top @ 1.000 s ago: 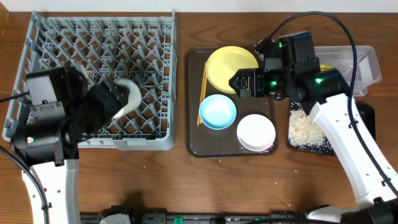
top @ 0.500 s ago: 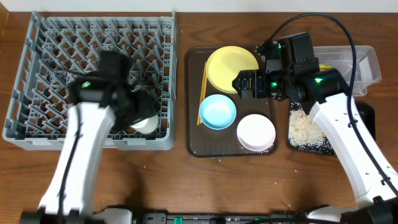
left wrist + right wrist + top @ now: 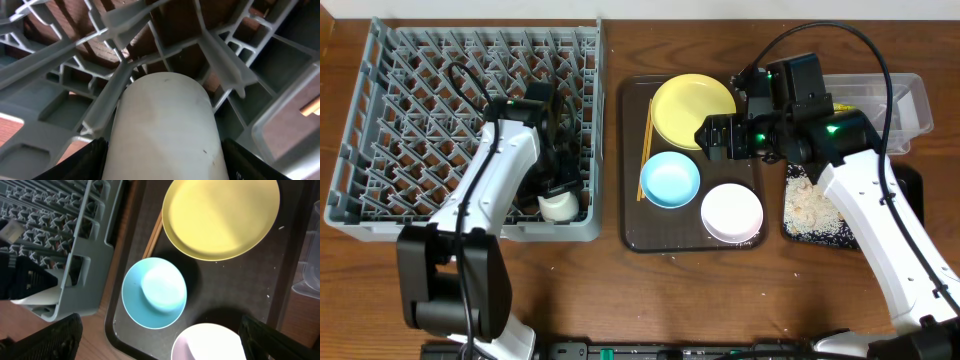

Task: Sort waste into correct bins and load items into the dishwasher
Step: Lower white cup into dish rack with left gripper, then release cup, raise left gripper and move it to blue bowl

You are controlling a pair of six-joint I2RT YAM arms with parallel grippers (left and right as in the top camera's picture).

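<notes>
Item: small pale cup (image 3: 165, 115), cream and smooth-sided with faint dark specks. It sits in the front right corner of the grey dish rack (image 3: 410, 70), among the pegs.
Left gripper (image 3: 558, 190): fingers closed against both sides of the cup.
Right gripper (image 3: 710, 136): spread wide and holding nothing, above the dark brown serving tray (image 3: 632, 220).
The tray carries a yellow plate (image 3: 692, 108), light blue bowl (image 3: 670, 178), white bowl (image 3: 731, 212) and chopsticks (image 3: 646, 140).
Surface: brown wooden table (image 3: 720, 300).

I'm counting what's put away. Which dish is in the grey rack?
The small pale cup, held by the left gripper in the grey rack. The yellow plate, blue bowl and white bowl sit on the brown tray.
</notes>
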